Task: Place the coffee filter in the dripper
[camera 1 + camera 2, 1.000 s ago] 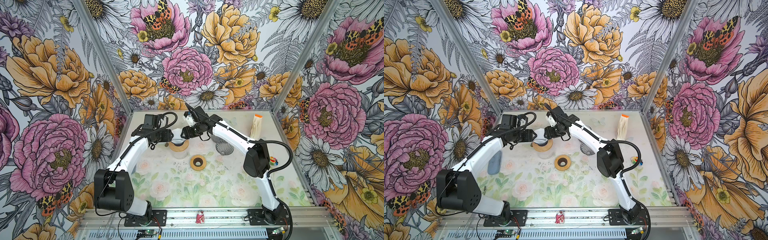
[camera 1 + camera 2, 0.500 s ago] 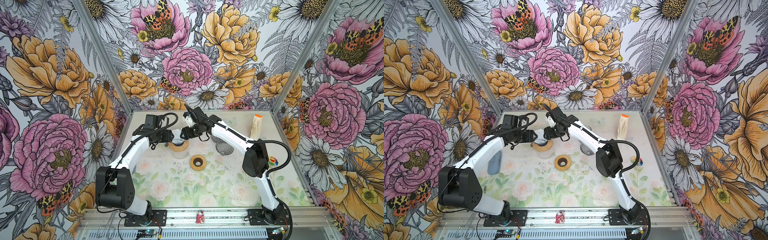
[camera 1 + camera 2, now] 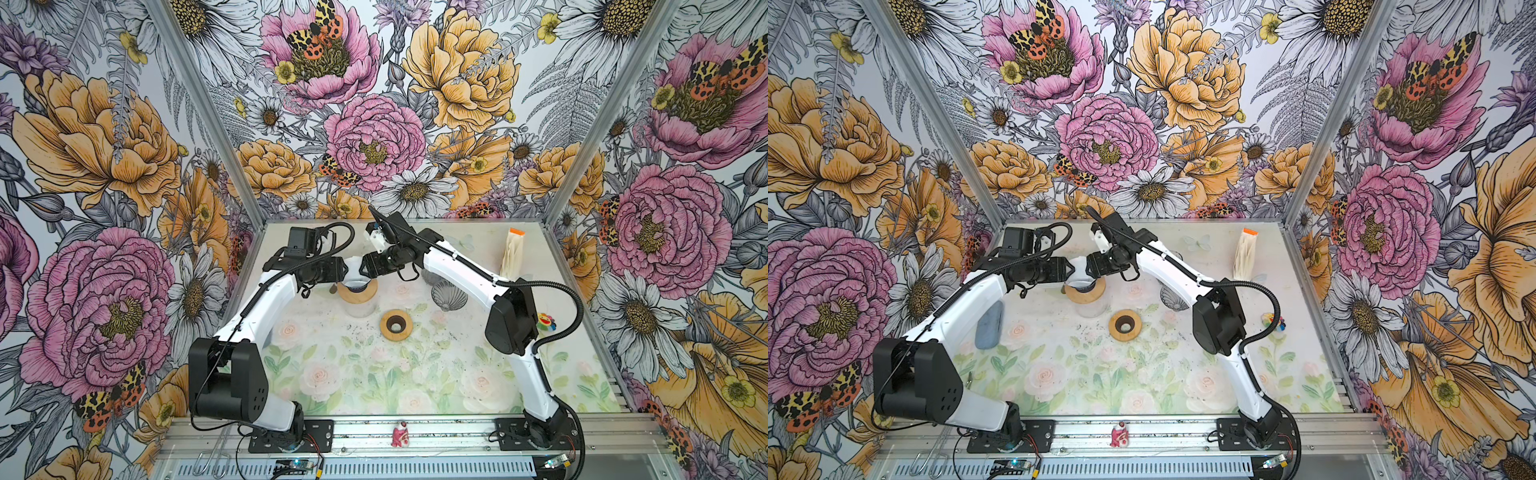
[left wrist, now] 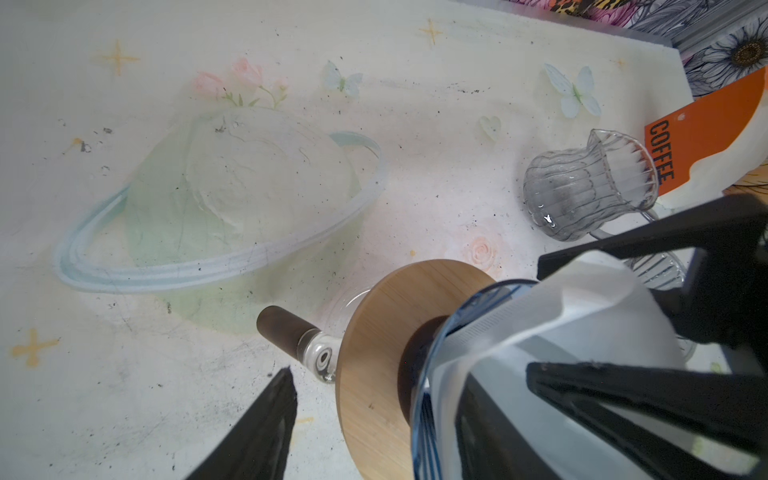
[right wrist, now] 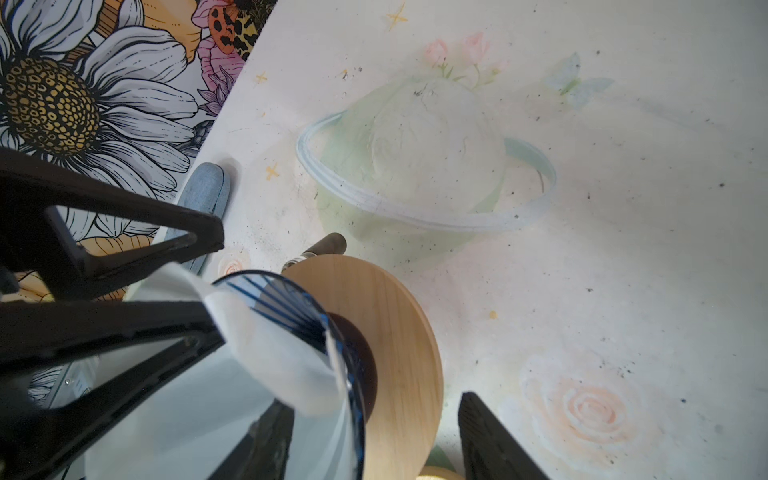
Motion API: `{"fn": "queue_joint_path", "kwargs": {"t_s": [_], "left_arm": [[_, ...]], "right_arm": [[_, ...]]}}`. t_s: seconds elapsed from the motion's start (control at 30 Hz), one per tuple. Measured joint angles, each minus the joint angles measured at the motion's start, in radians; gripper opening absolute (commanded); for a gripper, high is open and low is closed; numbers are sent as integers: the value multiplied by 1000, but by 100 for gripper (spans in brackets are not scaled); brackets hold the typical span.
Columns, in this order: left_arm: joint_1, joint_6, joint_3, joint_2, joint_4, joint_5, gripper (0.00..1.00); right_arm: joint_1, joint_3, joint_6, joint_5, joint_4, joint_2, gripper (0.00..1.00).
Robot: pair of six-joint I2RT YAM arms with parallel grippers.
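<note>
Bold floral wallpaper (image 3: 374,137) is surrounding a pale, flower-printed table (image 3: 332,374) that is showing dark specks. Toward the back, the white coffee filter (image 4: 582,299) is sitting inside the blue glass dripper (image 5: 286,303), over a wooden collar (image 4: 374,332). The left gripper (image 3: 343,270) and right gripper (image 3: 366,269) are each straddling its rim, jaws standing apart.

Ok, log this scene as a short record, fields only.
filter: white paper filter, sitting in the cone, top edge poking above the rim
dripper: blue glass dripper with wooden collar, on a clear glass server
left end effector: open, at the dripper's left side
right end effector: open, at its right side
nearby: ribbed glass pitcher, COFFEE packet, spare wooden ring
</note>
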Motion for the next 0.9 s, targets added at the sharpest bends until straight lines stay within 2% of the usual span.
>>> {"fn": "queue_joint_path", "kwargs": {"t_s": [0.57,0.77,0.9], "left_arm": [[-5,0,19,-16,-1,3,65],[-14,1,38,-16,0,4,69],[-23,1,39,-25,-1,3,75]], "right_arm": [[0,0,-31,41,0,-48,68],[0,-3,-50,77,2,-89,69],[0,-60,-63,110,24,-148,70]]}}
